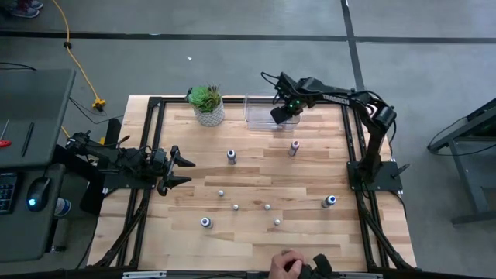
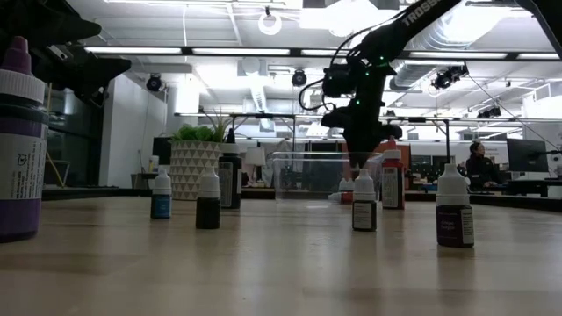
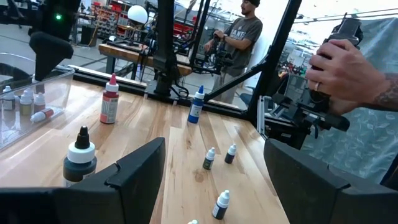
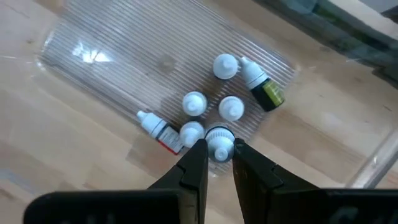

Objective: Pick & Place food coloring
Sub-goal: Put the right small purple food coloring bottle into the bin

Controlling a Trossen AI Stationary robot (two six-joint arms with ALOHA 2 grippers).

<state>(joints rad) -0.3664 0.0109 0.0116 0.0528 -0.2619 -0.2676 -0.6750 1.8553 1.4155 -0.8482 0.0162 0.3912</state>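
Right claw (image 4: 218, 155) hangs over the clear plastic bin (image 1: 260, 118) at the far edge of the desk (image 1: 310, 236), its two fingers clamped on the white cap of a small food coloring bottle (image 4: 219, 143) inside the bin. Beside that bottle in the bin stand four more white-capped bottles (image 4: 194, 104), and two others lie on their sides, one with a red label (image 4: 160, 130) and one with a green label (image 4: 261, 84). Left claw (image 1: 177, 170) waits above the desk's left side with its fingers spread apart and nothing between them. Across the wooden desk the remaining food coloring stands upright and well apart: a purple-topped bottle (image 1: 205, 223) nearest the front edge, a blue-topped bottle (image 1: 328, 201) toward the right, several tiny white-capped dark bottles (image 1: 235, 208) in the middle, then a dark-topped bottle (image 1: 231, 156) and a red bottle (image 1: 294, 147) nearer the bin. Green potted plant (image 1: 207, 105) stands at the far edge, left of the bin. A person's hand (image 1: 284, 264) shows at the front edge of the desk.
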